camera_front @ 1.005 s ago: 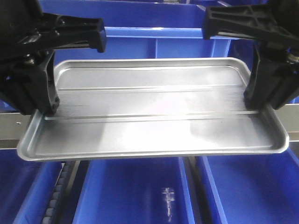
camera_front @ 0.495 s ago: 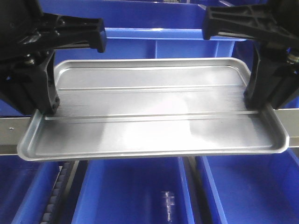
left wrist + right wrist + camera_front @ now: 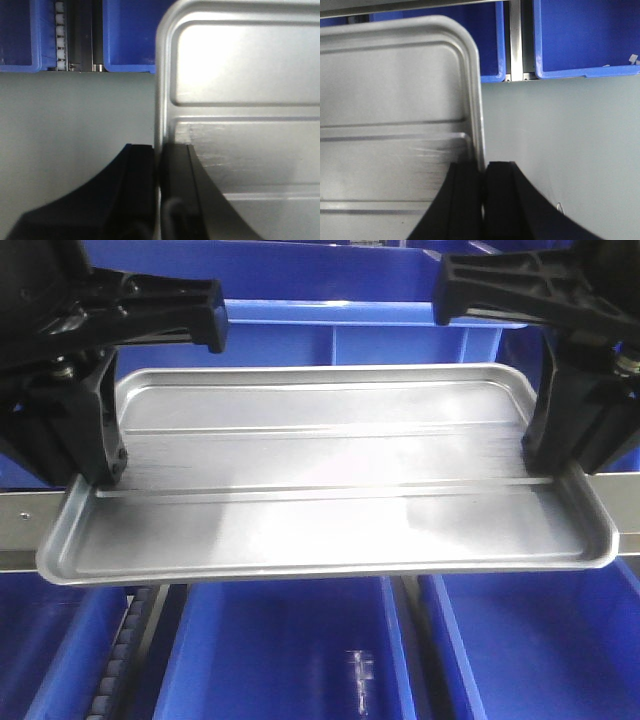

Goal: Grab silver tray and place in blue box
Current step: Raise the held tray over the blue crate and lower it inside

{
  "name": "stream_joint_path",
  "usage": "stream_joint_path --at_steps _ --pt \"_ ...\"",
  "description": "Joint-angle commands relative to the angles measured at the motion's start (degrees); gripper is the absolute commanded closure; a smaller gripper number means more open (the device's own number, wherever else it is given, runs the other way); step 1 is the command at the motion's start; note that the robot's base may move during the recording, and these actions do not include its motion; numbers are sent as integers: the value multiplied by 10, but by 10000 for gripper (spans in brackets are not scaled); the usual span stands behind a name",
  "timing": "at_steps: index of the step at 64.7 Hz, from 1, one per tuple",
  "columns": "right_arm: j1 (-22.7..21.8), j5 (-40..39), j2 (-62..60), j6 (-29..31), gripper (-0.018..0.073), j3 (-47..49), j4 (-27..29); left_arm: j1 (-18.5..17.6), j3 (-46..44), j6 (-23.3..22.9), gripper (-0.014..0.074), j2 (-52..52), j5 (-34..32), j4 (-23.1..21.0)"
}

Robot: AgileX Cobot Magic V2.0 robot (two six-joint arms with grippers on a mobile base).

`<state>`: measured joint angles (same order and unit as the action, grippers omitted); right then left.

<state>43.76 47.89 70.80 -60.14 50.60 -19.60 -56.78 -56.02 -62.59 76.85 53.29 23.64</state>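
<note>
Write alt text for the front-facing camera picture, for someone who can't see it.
A shallow silver tray is held in the air, the left gripper clamped on its left rim and the right gripper on its right. Below it lie blue bins, behind it a wide blue box.

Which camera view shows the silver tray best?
The exterior front-facing view: nearly the whole silver tray shows, with both long ribs. The left wrist and right wrist views each show only one end of it, close up.

No readable text, label, brand, number or sign on the silver tray [image 3: 320, 510]; none elsewhere
</note>
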Motion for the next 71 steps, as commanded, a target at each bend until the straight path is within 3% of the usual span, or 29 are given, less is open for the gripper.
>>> stream_joint_path --at_steps 1,34,45,50,59,71 --pt "-3 -10 -12 -4 501 21 -26 0 -17 -1 612 -17 5 19" --pt "-3 -20 -12 -4 501 21 -26 0 -17 -1 612 -17 -1 20" --pt "-3 -30 -12 0 501 21 -17 0 -17 -1 612 -17 -8 71" --pt "-3 -30 -12 9 501 32 -12 4 -27 2 612 -17 -13 74" --pt "-12 -23 -12 69 501 87 -8 46 -67 74 612 -16 -14 30" --pt "-79 -15 6 192 501 189 77 146 -145 272 612 -16 -34 -118"
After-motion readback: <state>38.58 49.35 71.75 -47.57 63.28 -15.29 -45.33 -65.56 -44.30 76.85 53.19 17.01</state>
